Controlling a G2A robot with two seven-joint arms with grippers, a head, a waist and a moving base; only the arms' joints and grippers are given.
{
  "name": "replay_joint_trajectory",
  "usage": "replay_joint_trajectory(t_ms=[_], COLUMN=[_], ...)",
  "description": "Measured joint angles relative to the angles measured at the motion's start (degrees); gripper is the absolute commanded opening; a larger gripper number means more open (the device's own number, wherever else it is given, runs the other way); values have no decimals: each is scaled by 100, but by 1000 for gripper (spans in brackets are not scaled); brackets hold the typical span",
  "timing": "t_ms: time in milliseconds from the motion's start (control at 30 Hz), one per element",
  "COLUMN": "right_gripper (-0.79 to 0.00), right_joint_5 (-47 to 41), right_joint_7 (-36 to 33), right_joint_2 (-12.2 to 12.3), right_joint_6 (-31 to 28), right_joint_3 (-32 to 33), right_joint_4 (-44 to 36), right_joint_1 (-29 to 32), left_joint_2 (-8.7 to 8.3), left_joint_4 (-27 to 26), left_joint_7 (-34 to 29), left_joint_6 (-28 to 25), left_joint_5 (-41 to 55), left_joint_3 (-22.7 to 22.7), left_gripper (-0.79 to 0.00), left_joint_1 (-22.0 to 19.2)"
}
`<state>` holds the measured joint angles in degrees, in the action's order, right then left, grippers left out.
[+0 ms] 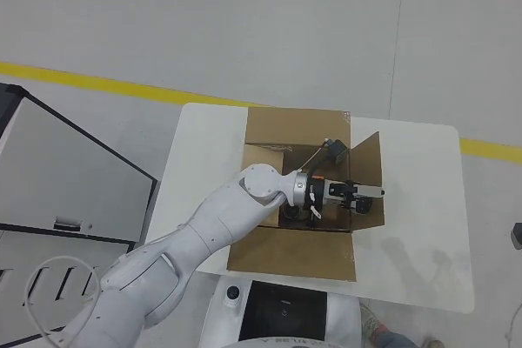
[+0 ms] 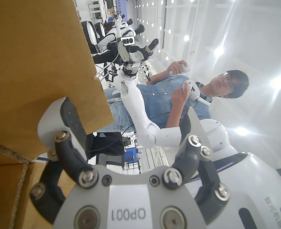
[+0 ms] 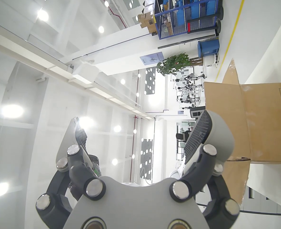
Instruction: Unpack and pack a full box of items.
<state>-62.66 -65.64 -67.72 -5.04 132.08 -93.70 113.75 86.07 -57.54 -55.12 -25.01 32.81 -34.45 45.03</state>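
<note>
An open cardboard box [image 1: 297, 250] sits on the white table [image 1: 418, 261] with its flaps spread. My left arm lies across the box from the near-left side. Its gripper [image 1: 366, 193] is over the box's right side, by the upright right flap [image 1: 371, 157]. In the left wrist view this gripper [image 2: 131, 122] is open, and one finger [image 2: 71, 120] rests against the flap's edge [image 2: 35, 60]. Nothing is between its fingers. My right gripper [image 3: 143, 132] is open and empty, held up in the air away from the box [image 3: 262, 120]. The arm hides the box's inside.
The table has bare room to the right of the box [image 1: 426, 200] and a narrow strip on the left. A grey cabinet [image 1: 61, 174] stands on the floor to the left of the table. A yellow floor line [image 1: 87, 83] runs behind.
</note>
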Motion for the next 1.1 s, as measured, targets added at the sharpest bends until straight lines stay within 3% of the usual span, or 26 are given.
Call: replay_joint_trajectory(t_ms=[200, 400, 533, 767, 1100], right_gripper=[0, 0, 0, 0, 0], right_joint_5=[0, 0, 0, 31, 363], right_joint_7=[0, 0, 0, 46, 435], right_joint_2=[0, 0, 0, -5, -89], right_joint_6=[0, 0, 0, 52, -8], right_joint_3=[0, 0, 0, -76, -1046], right_joint_4=[0, 0, 0, -111, -719], right_joint_1=[0, 0, 0, -34, -383], left_joint_2=[9, 261, 317, 314, 314], left_joint_4=[-29, 94, 100, 99, 99], left_joint_7=[555, 1367, 1376, 1360, 1360], left_joint_6=[258, 463, 203, 188, 188], left_joint_5=[-557, -697, -671, -668, -668], left_joint_3=[37, 296, 234, 223, 223], left_gripper=[0, 0, 0, 0, 0], left_joint_1=[63, 110, 59, 62, 62])
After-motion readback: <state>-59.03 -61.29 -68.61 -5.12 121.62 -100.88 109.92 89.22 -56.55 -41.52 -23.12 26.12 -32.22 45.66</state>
